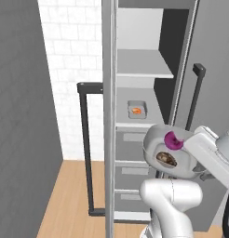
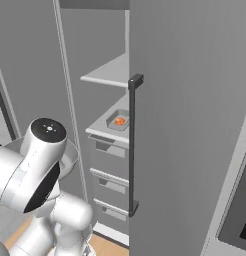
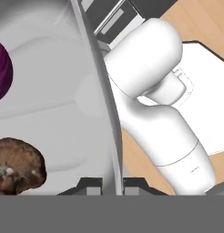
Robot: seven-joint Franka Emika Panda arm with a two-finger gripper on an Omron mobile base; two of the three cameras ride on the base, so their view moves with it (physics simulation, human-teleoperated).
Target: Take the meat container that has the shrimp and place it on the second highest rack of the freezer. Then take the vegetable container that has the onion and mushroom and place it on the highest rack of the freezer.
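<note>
Hand view: the tool (image 3: 112,183) is clamped narrow on the rim of the tub (image 3: 50,113), one tip inside the wall and one outside. The onion (image 3: 2,75) and mushroom (image 3: 16,168) lie loose on the tub's floor. The tub looks like a stiff, thin-walled shell, probably light, with smooth walls that could slip in the pinch. Held by one edge, it will likely want to sag or swing away from the grip, and any tilt would roll the two pieces toward the low side, so it should stay level.

In the left base view the tub (image 1: 170,148) hangs in the air in front of the open freezer (image 1: 135,121), at about the height of the upper drawers, well below the highest rack (image 1: 142,62). The tray (image 1: 136,109) with the shrimp (image 1: 136,110) already sits on the rack beneath it. The top rack is flat and bare, with open height above it. The compartment is narrow, flanked by the door (image 1: 109,116) and the side wall.
</note>
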